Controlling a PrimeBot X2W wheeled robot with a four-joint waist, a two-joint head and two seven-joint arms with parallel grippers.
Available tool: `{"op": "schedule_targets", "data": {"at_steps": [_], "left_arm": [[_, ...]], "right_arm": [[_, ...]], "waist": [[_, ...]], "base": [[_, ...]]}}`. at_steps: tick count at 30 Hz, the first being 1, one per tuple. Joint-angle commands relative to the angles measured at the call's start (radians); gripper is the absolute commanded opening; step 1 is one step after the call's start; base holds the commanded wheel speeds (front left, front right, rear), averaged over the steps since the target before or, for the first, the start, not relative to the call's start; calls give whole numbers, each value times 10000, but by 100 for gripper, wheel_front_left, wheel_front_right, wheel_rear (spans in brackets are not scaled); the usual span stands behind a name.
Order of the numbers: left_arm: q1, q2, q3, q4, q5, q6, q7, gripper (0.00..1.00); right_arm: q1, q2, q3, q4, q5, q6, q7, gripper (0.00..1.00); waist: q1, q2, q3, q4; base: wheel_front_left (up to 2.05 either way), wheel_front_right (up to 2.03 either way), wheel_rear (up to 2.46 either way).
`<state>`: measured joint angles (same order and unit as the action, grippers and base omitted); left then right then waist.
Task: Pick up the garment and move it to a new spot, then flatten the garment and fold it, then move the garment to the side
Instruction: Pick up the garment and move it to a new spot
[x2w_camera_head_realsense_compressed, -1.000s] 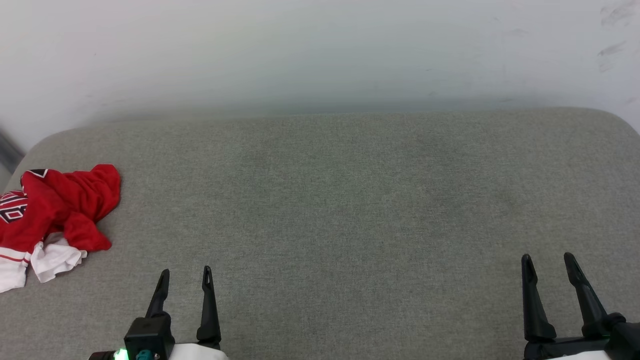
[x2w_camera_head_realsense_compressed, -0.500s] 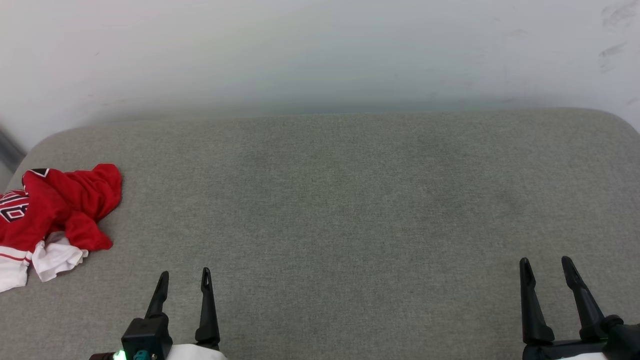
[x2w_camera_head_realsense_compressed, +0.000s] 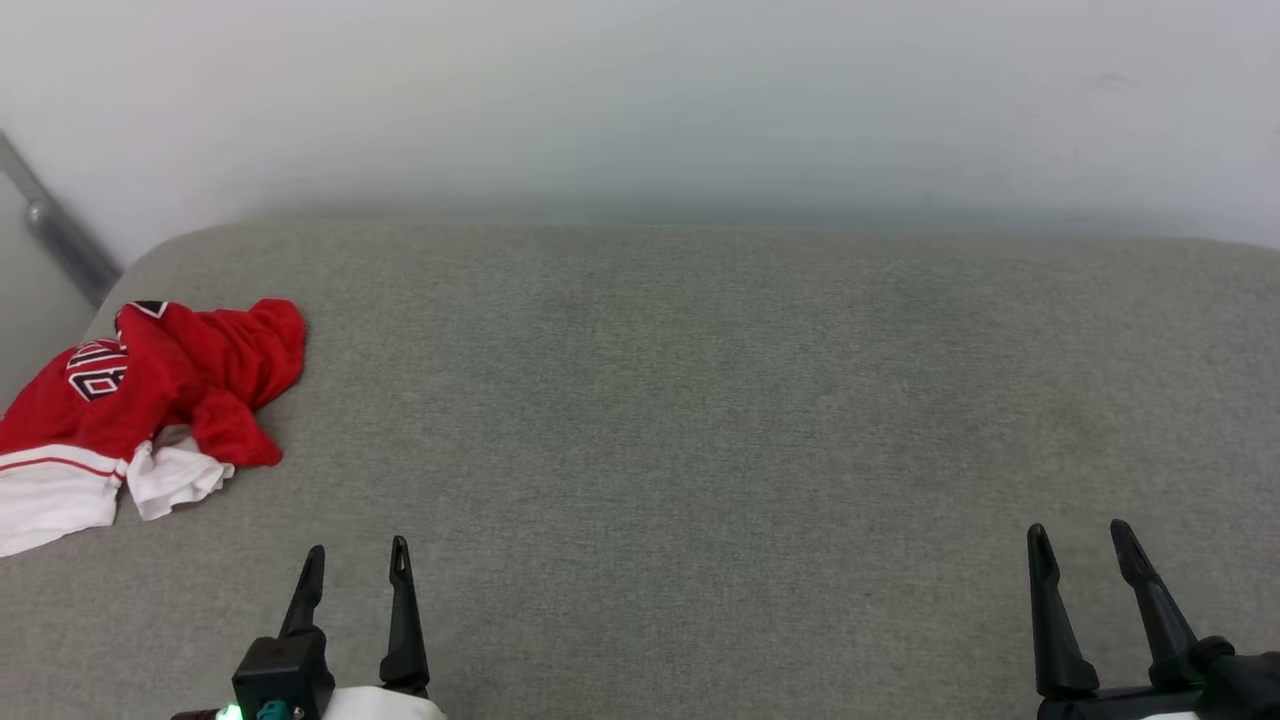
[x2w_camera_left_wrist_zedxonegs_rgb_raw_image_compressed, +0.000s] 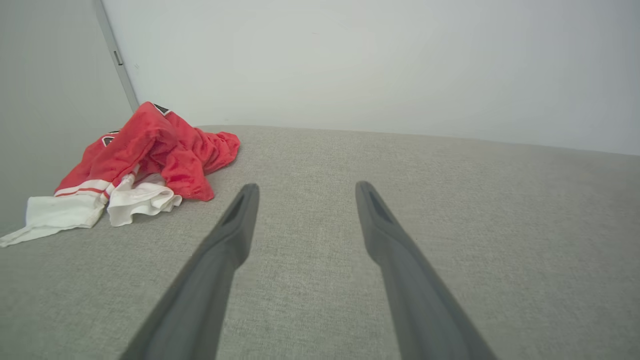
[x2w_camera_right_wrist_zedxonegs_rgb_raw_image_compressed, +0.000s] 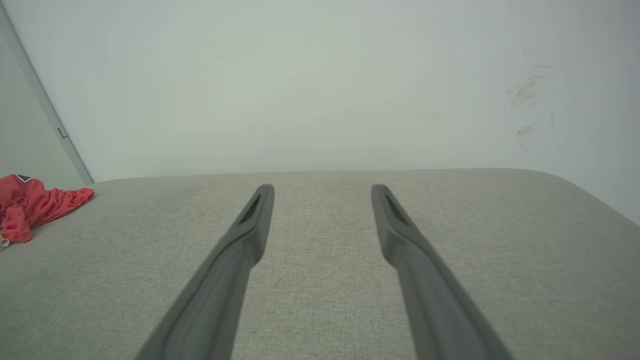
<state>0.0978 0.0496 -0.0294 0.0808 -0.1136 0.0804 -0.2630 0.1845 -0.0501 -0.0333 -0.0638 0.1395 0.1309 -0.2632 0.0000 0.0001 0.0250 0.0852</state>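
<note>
The garment (x2w_camera_head_realsense_compressed: 150, 390) lies crumpled at the far left of the grey cushion, red with white sleeves and black white-edged lettering. In the left wrist view the garment (x2w_camera_left_wrist_zedxonegs_rgb_raw_image_compressed: 145, 160) sits up and left of my fingers, apart from them. Its red edge (x2w_camera_right_wrist_zedxonegs_rgb_raw_image_compressed: 35, 205) shows at the left border of the right wrist view. My left gripper (x2w_camera_head_realsense_compressed: 358, 550) hovers open at the lower left, right of and nearer than the cloth, nothing between its fingers. Far off at the lower right, my right gripper (x2w_camera_head_realsense_compressed: 1078, 530) is open and empty too.
The grey fabric cushion (x2w_camera_head_realsense_compressed: 700, 400) spans the view, its back edge meeting a pale wall (x2w_camera_head_realsense_compressed: 640, 100). A grey metal bar (x2w_camera_head_realsense_compressed: 60, 230) slants at the upper left corner. The cushion's left edge runs just past the garment.
The head camera has swung left, so the garment sits further right and higher in view. Both grippers stay open and low in the frame.
</note>
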Motion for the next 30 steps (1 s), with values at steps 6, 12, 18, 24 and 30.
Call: {"op": "schedule_targets", "data": {"at_steps": [6,12,18,24,30], "left_arm": [[-21,11,36,-50,-10,104,-28,100],[33,12,180,-122,-54,305,-28,100],[95,9,352,-162,-103,409,-28,100],[145,11,550,-174,-152,398,-28,100],[179,9,573,-207,-167,429,-28,100]], "right_arm": [[83,-1,2,-46,-123,-3,-23,100],[106,-1,56,-80,-202,-3,-25,100],[137,-1,107,-78,-269,-3,-23,100],[167,-1,174,-73,-271,-3,-23,100],[187,-1,232,-62,-285,-3,-23,100]], "waist": [[0,-1,57,770],[0,-1,93,1526],[0,-1,72,2316],[0,-1,17,3052],[0,-1,-13,3644]], "base": [[0,0,0],[0,0,0],[0,0,0],[0,0,0],[0,0,0]]}}
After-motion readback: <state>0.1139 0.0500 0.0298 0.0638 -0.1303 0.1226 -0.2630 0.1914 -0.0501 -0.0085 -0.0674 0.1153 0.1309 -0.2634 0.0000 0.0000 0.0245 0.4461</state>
